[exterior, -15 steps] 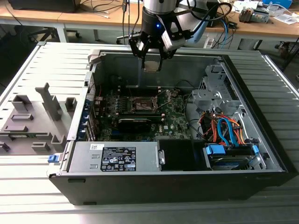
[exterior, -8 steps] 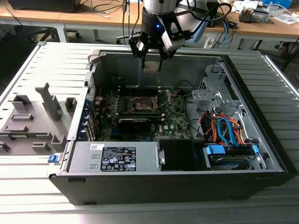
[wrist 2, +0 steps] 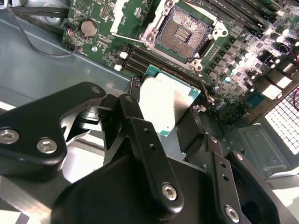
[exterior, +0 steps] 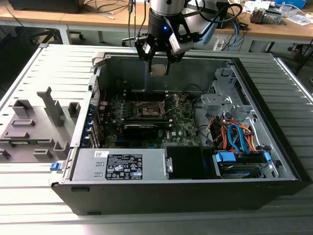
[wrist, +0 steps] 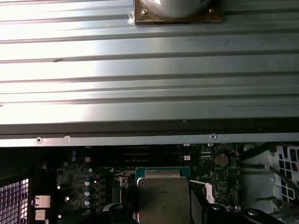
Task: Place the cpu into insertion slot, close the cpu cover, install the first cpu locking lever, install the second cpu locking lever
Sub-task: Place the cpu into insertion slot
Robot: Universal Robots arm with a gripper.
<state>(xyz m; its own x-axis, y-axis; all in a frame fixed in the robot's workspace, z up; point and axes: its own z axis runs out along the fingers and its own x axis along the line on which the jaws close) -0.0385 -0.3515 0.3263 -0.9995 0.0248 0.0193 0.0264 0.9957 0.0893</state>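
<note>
Status: step one under way, nothing seated yet.

- Gripper (exterior: 159,59) hangs above the open computer case (exterior: 274,147), near its far wall in the exterior view. Its jaws are pinched on the cpu (exterior: 160,67), which hangs clear of the board below.
- In the second wrist view the cpu (wrist 2: 169,103) sits between the black fingers (wrist 2: 140,128), gripped by two opposite edges. Its dull metal top faces the camera and its green rim shows at the corners. The first wrist view has the same chip (wrist: 163,198) with the motherboard (wrist: 79,186) behind it.
- Socket (wrist 2: 184,31) is bare: the pin field is exposed and nothing lies in it. In the exterior view the socket (exterior: 149,108) lies nearer the camera than the gripper, so the chip is not over it, judging by that view.
- Cover: not lying over the socket. I cannot tell with confidence where it stands.
- Levers: one thin wire lever (wrist 2: 132,37) runs beside the socket on the side of the coin battery (wrist 2: 88,29). A second lever (wrist 2: 203,86) is at the opposite side. Both look unlatched, though that is a judgement from their angle.

Done: chip picked up and carried in over the case.
Left: seating the chip, closing the cover, and latching both levers.
</note>
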